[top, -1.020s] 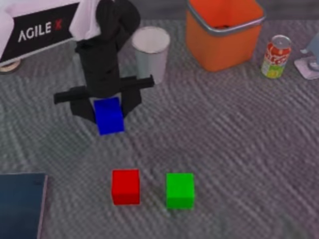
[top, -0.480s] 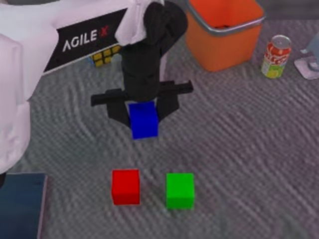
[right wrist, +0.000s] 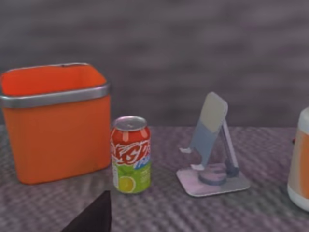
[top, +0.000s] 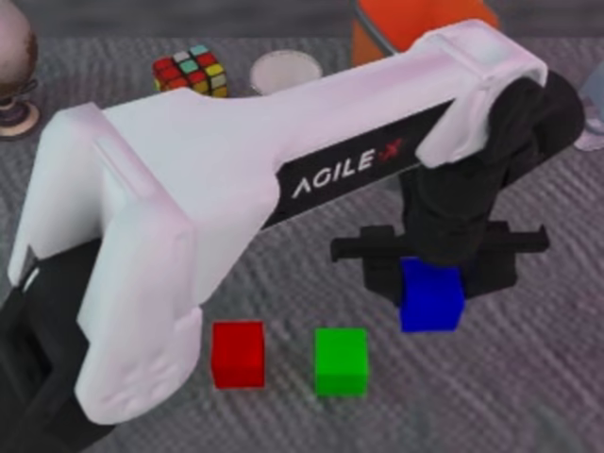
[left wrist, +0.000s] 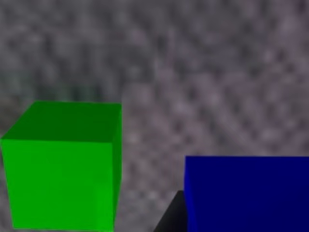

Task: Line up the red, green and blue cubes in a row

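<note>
Two fingers (top: 382, 276) of left gripper (top: 431, 283) clenched on blue cube (top: 431, 295), one either side; black crossbar of gripper spans above it. Blue cube held right of green cube (top: 341, 360) and slightly farther back on table, apart from it. From left wrist view, blue cube (left wrist: 247, 193) close in, one dark finger (left wrist: 172, 216) at its side, green cube (left wrist: 63, 166) beside with a strip of grey table between. Cannot tell whether blue cube touches table (top: 528, 377) or hangs just above.

Red cube (top: 238, 354) left of green cube, both flat on table, level with each other, small gap between. Left arm reaches diagonally from lower left across to right of centre, white link lettered AGILE X covering much of middle.

Behind arm: multicoloured puzzle cube (top: 192, 73), white cup (top: 281, 71), orange bin (top: 406, 24) partly hidden.

Right gripper outside top view; own wrist view shows only a dark finger tip (right wrist: 94, 217), fingers' state cannot tell. Same view: orange bin (right wrist: 55, 128), soda can (right wrist: 131, 154), phone stand (right wrist: 212, 150), white-and-orange container (right wrist: 300, 159) at edge.
</note>
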`<state>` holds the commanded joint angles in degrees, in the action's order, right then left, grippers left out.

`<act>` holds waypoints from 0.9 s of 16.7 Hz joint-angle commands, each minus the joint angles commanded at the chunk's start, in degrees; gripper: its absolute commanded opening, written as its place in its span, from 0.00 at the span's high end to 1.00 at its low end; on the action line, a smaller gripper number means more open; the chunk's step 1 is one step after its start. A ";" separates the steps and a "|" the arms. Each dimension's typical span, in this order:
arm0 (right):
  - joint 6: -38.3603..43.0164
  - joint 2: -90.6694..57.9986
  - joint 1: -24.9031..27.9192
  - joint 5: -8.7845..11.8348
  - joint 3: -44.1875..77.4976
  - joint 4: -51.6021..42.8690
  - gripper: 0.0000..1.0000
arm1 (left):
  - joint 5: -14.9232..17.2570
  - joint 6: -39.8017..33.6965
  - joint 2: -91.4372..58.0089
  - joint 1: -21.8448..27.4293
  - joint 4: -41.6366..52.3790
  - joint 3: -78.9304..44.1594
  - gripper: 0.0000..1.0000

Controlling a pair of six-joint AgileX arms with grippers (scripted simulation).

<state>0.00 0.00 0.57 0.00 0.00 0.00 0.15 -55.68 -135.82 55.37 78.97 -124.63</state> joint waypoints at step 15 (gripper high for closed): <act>0.00 0.00 0.00 0.00 0.00 0.00 0.00 | 0.01 -0.69 -1.20 0.92 -14.72 13.41 1.00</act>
<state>0.00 0.00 0.57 0.00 0.00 0.00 0.17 -56.38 -137.03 56.29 64.25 -111.22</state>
